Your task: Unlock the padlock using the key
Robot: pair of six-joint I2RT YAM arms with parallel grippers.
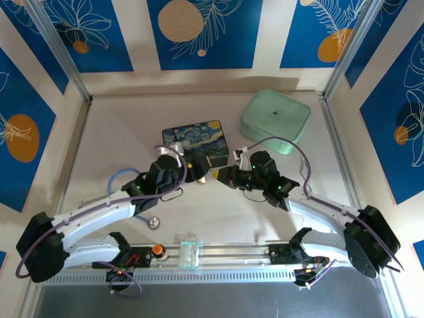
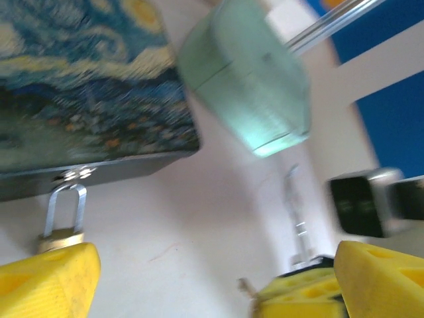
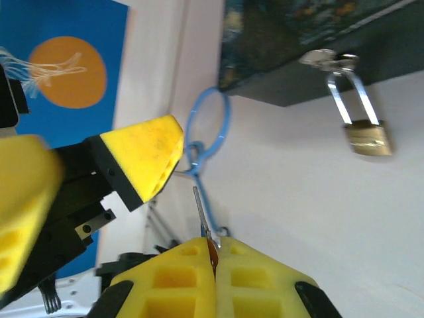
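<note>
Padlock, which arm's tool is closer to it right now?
Left, it seems. The open left tool is in the air, well away from the padlock; the right tool, shut on the key, stands off to the side.

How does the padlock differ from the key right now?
The padlock is a brass block with a silver shackle; the key is a thin grey sliver. The padlock hangs from the clasp of the tin; the key is pinched in the shut right gripper. Both are small and metal.
</note>
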